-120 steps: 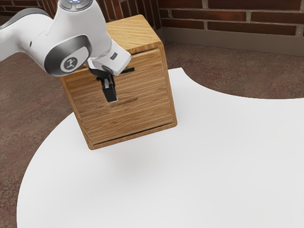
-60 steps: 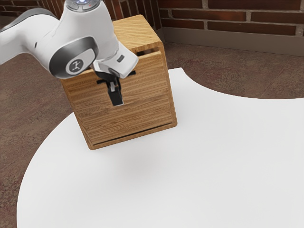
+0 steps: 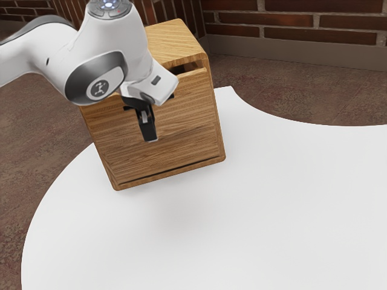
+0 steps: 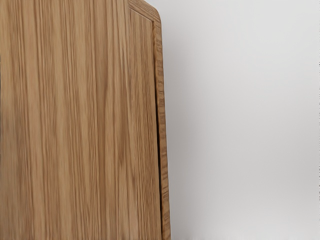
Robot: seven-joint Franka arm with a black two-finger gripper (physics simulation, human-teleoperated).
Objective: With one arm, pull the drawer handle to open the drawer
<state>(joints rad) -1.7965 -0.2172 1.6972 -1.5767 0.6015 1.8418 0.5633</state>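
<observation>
Drawer (image 3: 181,115) creeps out, top gap wider than a second ago; narrow fingers (image 3: 148,125) clamp the handle (image 3: 127,109), so the opening is underway.

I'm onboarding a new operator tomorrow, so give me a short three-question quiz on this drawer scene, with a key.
1. True or false: the top drawer of the wooden cabinet is fully shut.
2. Where is the gripper? A) at the drawer front B) resting on the cabinet's top C) far off to the exterior view's right
3. What is the wall behind the cabinet made of?
Key: 1 false, a dark gap shows along the drawer's top edge; 2 A; 3 brick.
</observation>
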